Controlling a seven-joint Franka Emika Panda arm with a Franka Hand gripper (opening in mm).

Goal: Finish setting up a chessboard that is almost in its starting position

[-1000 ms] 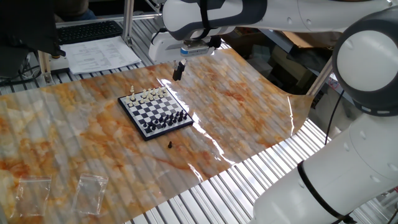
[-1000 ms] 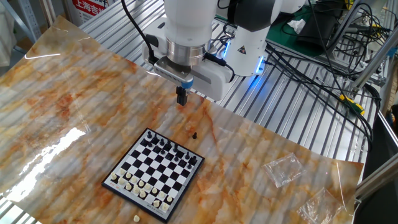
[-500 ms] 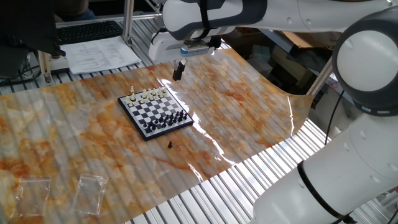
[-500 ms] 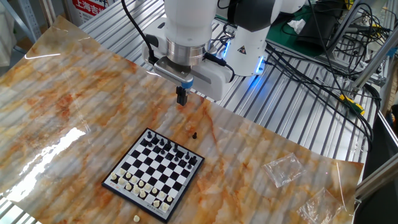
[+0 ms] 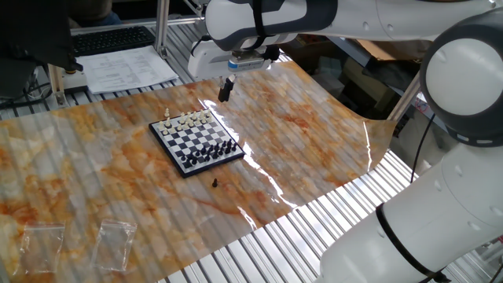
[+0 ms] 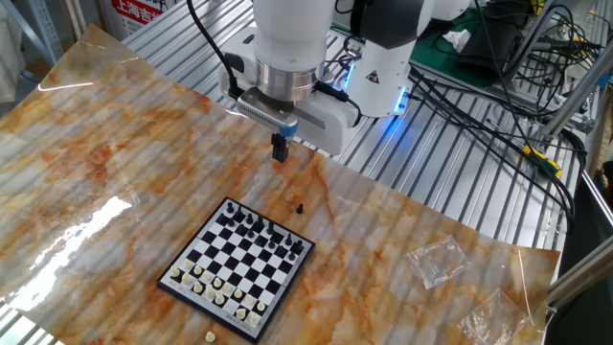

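The chessboard [image 5: 196,140] lies on the marbled orange sheet, with cream pieces along its far edge and black pieces along its near edge; it also shows in the other fixed view [image 6: 237,267]. One black piece [image 5: 214,182] stands off the board on the sheet, seen too in the other fixed view [image 6: 299,207]. One cream piece [image 5: 167,113] stands off the board by its far corner and shows in the other fixed view [image 6: 210,336]. My gripper [image 5: 225,93] hangs above the sheet beyond the board, fingers together and empty, as the other fixed view [image 6: 280,151] shows.
Two clear plastic bags [image 5: 115,242] lie at the sheet's near left, also in the other fixed view [image 6: 437,261]. Papers [image 5: 126,67] and a keyboard [image 5: 110,39] sit behind the sheet. The robot base [image 6: 369,57] and cables [image 6: 498,105] are beyond the sheet's edge.
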